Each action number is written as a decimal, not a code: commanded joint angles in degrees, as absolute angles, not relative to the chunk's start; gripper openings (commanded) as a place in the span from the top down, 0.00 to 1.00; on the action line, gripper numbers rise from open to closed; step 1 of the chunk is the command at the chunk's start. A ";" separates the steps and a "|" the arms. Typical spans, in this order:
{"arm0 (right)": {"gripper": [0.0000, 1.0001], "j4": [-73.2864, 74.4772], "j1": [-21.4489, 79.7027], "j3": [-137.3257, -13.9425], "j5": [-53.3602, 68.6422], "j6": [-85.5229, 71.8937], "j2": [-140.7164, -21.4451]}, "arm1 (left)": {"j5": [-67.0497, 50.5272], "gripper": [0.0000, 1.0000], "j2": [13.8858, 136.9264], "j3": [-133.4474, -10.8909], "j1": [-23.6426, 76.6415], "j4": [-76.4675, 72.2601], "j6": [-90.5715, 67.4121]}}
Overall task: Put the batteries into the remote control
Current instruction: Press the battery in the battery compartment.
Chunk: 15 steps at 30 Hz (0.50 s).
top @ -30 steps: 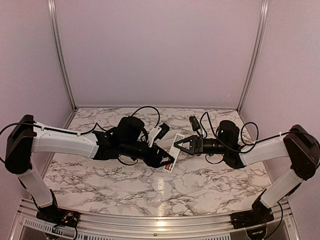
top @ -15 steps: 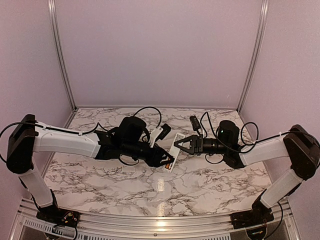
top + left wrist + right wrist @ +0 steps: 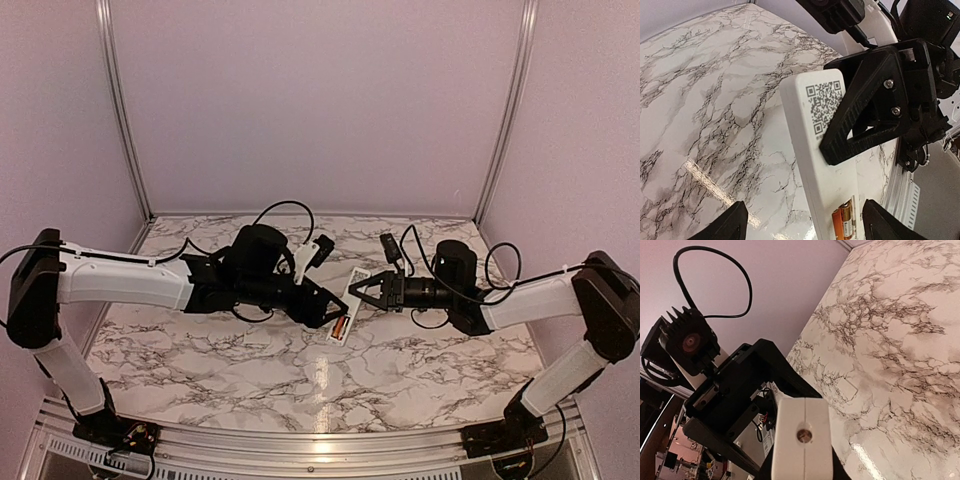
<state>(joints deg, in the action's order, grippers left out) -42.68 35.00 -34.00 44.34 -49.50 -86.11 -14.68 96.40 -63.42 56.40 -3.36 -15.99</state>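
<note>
Right fingers (image 3: 867, 105) clamped on remote control (image 3: 805, 150) over marble surface (image 3: 715, 100) — two batteries (image 3: 842, 225) sit in its open bay. Left fingers (image 3: 734, 225) apart — straddling that end.

Glossy marble-look table (image 3: 715, 100); smooth plastic remote control (image 3: 807, 150); matt black right gripper (image 3: 358, 291).

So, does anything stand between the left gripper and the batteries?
Nothing visible does. The open left gripper faces the end of the remote control where the batteries lie. The right gripper clamps the opposite end, clear of them.
</note>
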 commanded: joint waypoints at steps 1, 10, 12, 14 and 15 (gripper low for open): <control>1.00 -36.78 35.42 -36.58 39.80 -47.40 -84.45 | -6.49 0.16 96.57 -67.35 58.68 2.02 -13.96; 1.00 -36.71 35.50 -35.95 37.22 -49.05 -83.89 | 2.00 0.19 102.75 -75.05 61.06 8.65 -14.23; 1.00 -36.91 35.53 -35.87 36.97 -49.27 -83.82 | 3.45 0.20 103.89 -76.36 61.24 9.55 -14.59; 1.00 -37.17 35.51 -35.73 36.83 -49.48 -83.62 | 4.04 0.21 105.50 -77.82 61.34 10.68 -14.93; 1.00 -37.22 35.51 -35.69 36.75 -49.55 -83.60 | 4.01 0.22 106.12 -78.39 61.35 11.05 -15.00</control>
